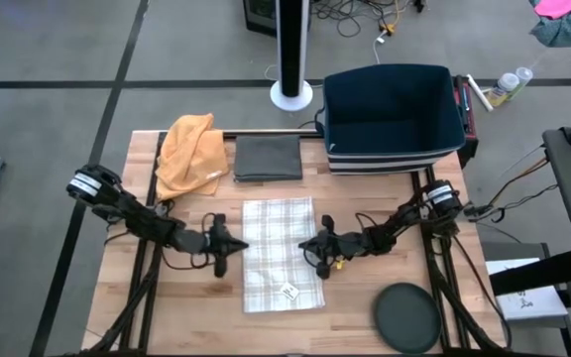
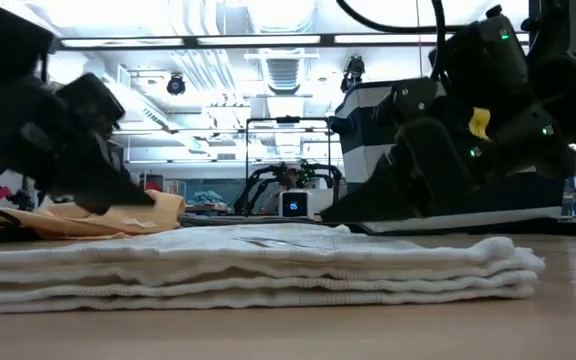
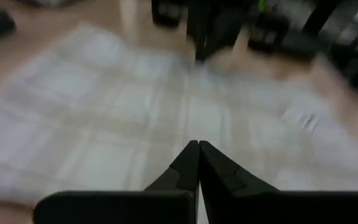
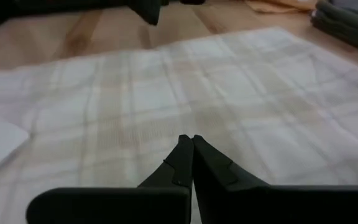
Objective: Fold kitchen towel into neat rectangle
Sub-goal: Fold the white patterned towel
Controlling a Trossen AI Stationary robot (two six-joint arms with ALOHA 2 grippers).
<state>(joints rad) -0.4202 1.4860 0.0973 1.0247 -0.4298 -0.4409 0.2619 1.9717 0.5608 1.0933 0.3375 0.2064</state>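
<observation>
The plaid kitchen towel (image 1: 282,254) lies flat near the centre of the wooden table (image 1: 365,297) in the high view, already folded into a tall rectangle. Its long axis runs up and down the frame, one short edge toward the upper part of the picture and the other toward the lower edge. A small white label (image 1: 288,292) sits on its lower right portion. In the low view the towel (image 2: 248,265) shows as a stack of several layers spanning most of the frame's width, with the rounded fold ends at the right.

The left gripper (image 1: 234,243) reaches in from the frame's left, its arm stretched low across the table from the left edge, and its tip hovers just above the towel's left long edge, about halfway along. Its fingers are pressed fully together and hold nothing; the left wrist view shows the closed tips (image 3: 197,147) over the plaid cloth.

The right gripper (image 1: 308,246) mirrors it from the frame's right, arm extended low, its tip at the towel's right long edge, also about midway. Its fingers are likewise closed tight with nothing between them, seen in the right wrist view (image 4: 188,140) above the cloth.

Toward the upper part of the high view lie a crumpled orange cloth (image 1: 191,154), a folded grey towel (image 1: 268,159) and a dark blue bin (image 1: 393,117). A dark round plate (image 1: 406,317) sits at the lower right.
</observation>
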